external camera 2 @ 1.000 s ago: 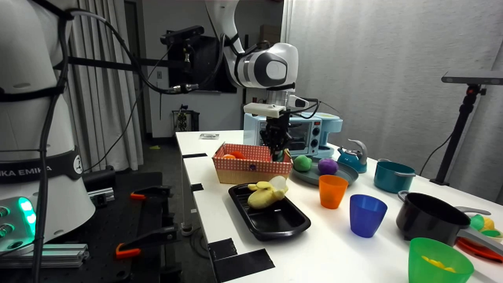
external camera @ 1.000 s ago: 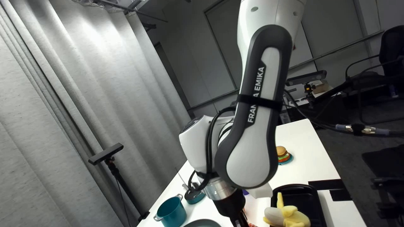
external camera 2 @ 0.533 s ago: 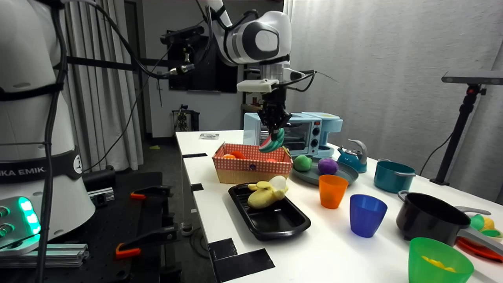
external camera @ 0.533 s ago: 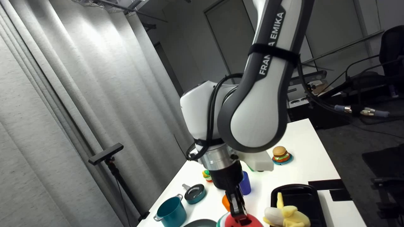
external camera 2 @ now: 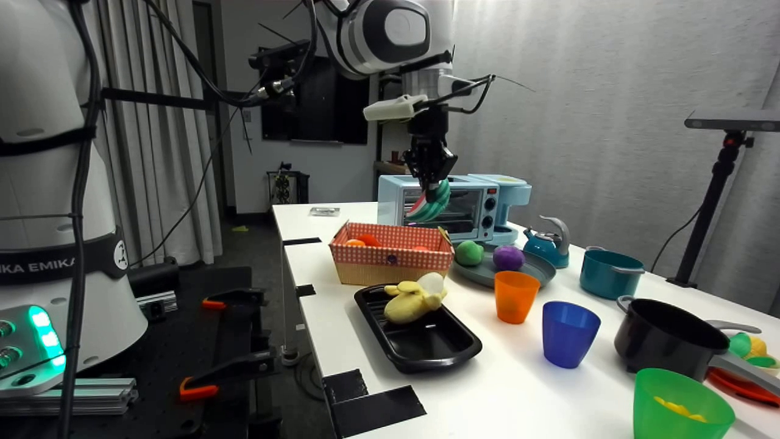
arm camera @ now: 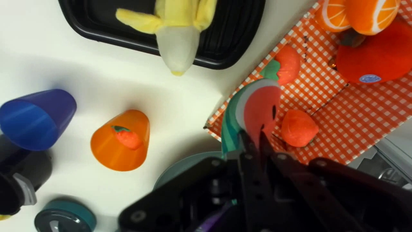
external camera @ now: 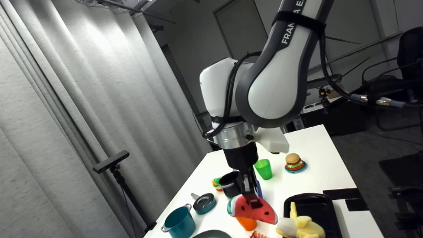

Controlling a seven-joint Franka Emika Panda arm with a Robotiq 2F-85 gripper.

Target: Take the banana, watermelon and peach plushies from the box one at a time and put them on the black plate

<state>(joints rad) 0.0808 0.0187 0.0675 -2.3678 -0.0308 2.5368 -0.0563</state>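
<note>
- Our hand (external camera: 253,201) pinches the watermelon (arm camera: 256,109) about mid-wedge, presumably so both ends balance.
- We hold it higher than the box (external camera 2: 378,271), apparently to let it travel clear.
- The banana (external camera 2: 405,306) lies in the tray (external camera 2: 436,347), tip over the rim, leaving space, we judge, for the watermelon.

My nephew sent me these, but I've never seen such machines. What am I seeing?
The machine is a white robot arm ending in a two-fingered gripper. Two views are from outside; the wrist view is from the arm, looking down past the gripper. On the white table, a banana plush lies on a black tray, its pale tip reaching over the side. Nearby are a checked box with soft toys inside, an orange cup and a blue cup. The gripper is closed on a watermelon plush, held up off the table.
</note>
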